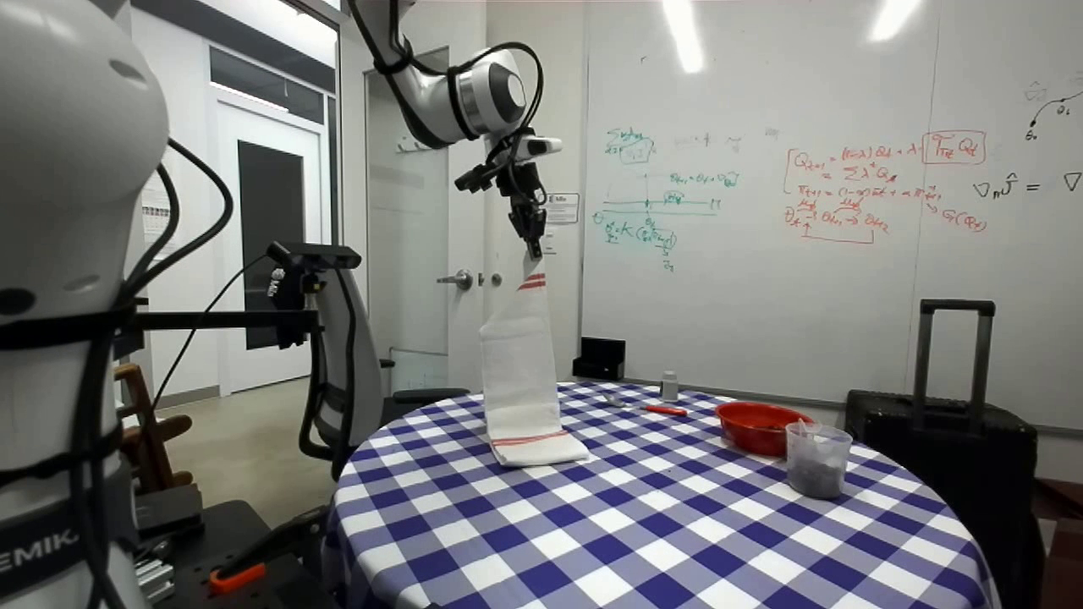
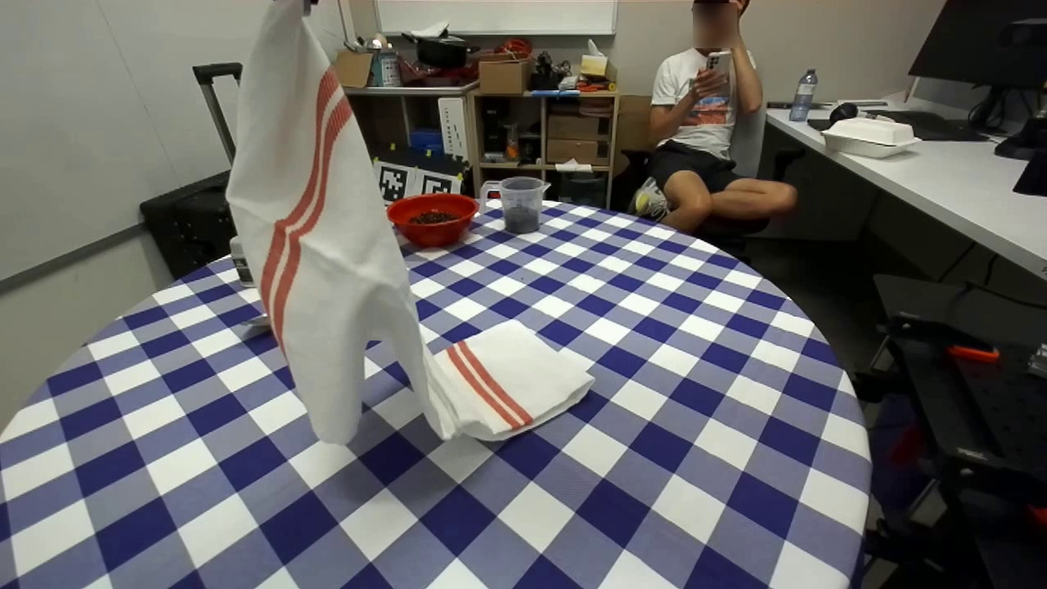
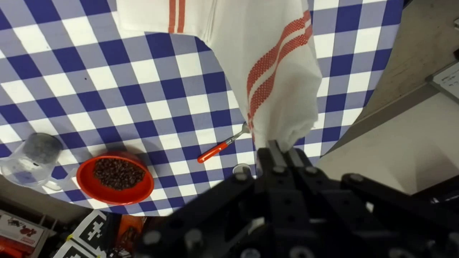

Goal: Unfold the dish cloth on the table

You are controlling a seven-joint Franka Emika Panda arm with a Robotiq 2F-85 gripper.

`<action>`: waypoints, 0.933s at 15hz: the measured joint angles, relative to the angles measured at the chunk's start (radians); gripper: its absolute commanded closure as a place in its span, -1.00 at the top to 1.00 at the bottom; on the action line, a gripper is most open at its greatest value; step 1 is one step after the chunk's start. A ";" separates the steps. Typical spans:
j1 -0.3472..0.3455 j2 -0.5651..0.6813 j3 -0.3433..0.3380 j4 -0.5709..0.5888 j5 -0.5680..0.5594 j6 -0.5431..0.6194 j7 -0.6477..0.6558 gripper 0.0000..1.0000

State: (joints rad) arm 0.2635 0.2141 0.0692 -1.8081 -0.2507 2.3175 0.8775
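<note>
The dish cloth is white with red stripes; it shows in both exterior views (image 1: 518,364) (image 2: 348,204) and in the wrist view (image 3: 287,82). My gripper (image 1: 535,248) is shut on one end of the cloth and holds it high above the table (image 1: 643,541). In the wrist view the fingertips (image 3: 283,152) pinch the cloth's edge. The cloth hangs down in a long strip, and its lower end lies folded in layers on the table. In an exterior view the hanging part bulges down into a loop beside the folded part. The gripper is almost entirely out of that view.
A red bowl (image 3: 114,199) with dark beans and a clear measuring cup (image 1: 818,469) stand near the table's edge. A red-handled spoon (image 3: 213,152) lies close to the hanging cloth. A small shaker (image 1: 669,387) stands behind it. A whiteboard (image 1: 719,296) wall is beyond the table.
</note>
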 measured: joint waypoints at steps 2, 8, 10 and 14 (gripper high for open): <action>-0.016 -0.026 -0.002 -0.001 0.000 0.000 -0.002 -0.99; -0.062 -0.115 -0.002 -0.010 0.000 -0.001 -0.028 -0.99; -0.076 -0.144 -0.002 -0.018 0.000 -0.004 -0.040 -0.99; -0.083 -0.183 0.011 -0.026 0.000 -0.016 -0.050 -0.99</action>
State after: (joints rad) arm 0.1804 0.0312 0.0801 -1.8345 -0.2508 2.3018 0.8280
